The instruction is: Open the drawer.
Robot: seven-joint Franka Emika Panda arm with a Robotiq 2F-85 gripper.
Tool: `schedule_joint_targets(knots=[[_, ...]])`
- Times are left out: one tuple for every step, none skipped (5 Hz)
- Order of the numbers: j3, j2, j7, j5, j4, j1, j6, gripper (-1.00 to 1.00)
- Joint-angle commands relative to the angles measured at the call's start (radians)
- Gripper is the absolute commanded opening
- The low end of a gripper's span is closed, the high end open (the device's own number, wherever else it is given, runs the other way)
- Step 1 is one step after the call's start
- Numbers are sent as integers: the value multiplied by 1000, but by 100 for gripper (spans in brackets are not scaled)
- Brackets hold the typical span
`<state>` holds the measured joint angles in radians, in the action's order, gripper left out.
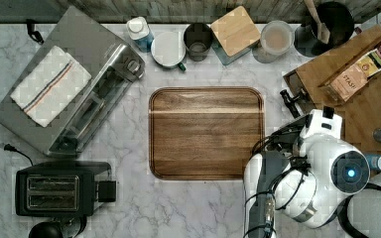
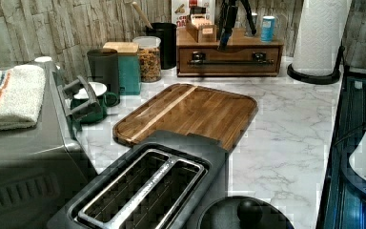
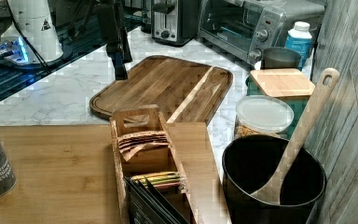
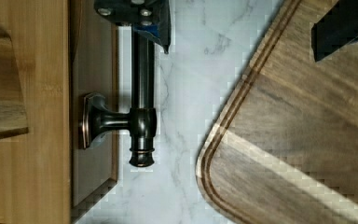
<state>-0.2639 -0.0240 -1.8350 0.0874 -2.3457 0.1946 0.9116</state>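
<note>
Claw (image 4: 223, 25) spread wide, one finger (image 4: 135, 11) over the handle bar (image 4: 142, 79), nothing grasped. Drawer (image 2: 229, 58) sits in the wood cabinet at the counter (image 2: 286, 138) back, beyond the wooden tray (image 2: 190, 112) in left view.

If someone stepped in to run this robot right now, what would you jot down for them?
Gripper: open, still above the drawer's handle, one finger over the bar, the other out over the wooden tray.
Drawer: in the wood cabinet at the back of the left view, still looks shut.
Done: the approach.
Left: get the bar between the fingers, close, pull the drawer out.
</note>
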Motion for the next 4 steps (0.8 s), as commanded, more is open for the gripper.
schedule_joint_targets(knots=[[-64, 86, -247, 149, 91, 54, -28, 100], [-84, 107, -218, 116, 133, 62, -38, 100], [-104, 118, -271, 164, 142, 70, 1, 100], [-98, 125, -338, 235, 141, 89, 42, 100]])
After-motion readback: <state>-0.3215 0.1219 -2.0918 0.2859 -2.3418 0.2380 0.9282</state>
